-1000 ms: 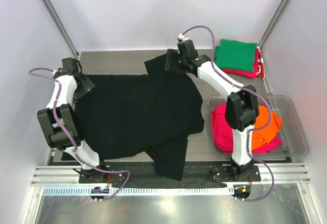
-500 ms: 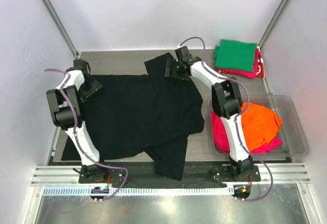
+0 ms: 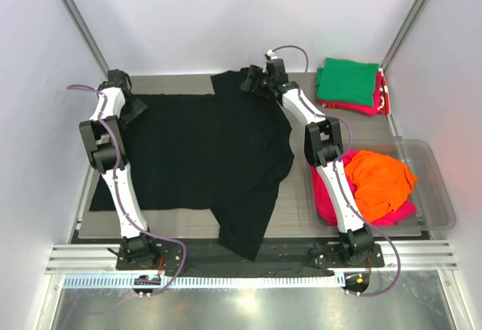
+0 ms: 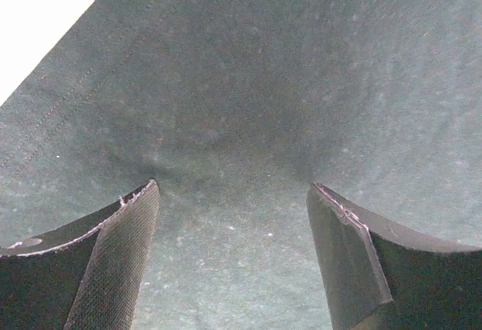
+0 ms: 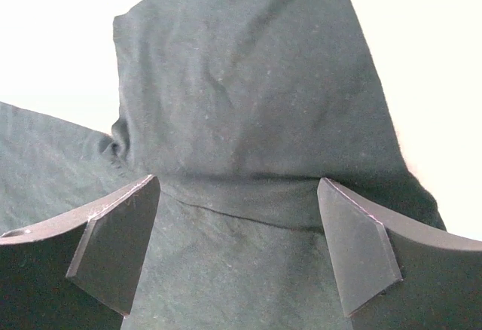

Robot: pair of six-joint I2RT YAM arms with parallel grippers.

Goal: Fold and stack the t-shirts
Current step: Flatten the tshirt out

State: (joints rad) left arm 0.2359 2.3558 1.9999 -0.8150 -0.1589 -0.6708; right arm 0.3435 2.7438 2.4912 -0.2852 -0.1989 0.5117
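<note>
The black t-shirt (image 3: 203, 149) lies spread flat over the middle of the table, one sleeve hanging toward the near edge. My left gripper (image 3: 134, 109) is at its far left corner, open, with black cloth (image 4: 248, 81) under the spread jaws (image 4: 233, 187). My right gripper (image 3: 250, 84) is at the far right sleeve, open over a cloth fold (image 5: 241, 81) that lies between the fingers (image 5: 237, 183). A folded green t-shirt (image 3: 346, 80) sits on a folded pink-red one (image 3: 370, 107) at the far right.
A clear plastic bin (image 3: 443, 202) stands at the right, holding a crumpled magenta t-shirt (image 3: 325, 188) and an orange one (image 3: 380, 179). White walls close in the table on three sides. The aluminium rail (image 3: 248, 258) runs along the near edge.
Both arms have stretched toward the far side. The black t-shirt has shifted away with them and lies flatter and squarer, its far edge straight.
</note>
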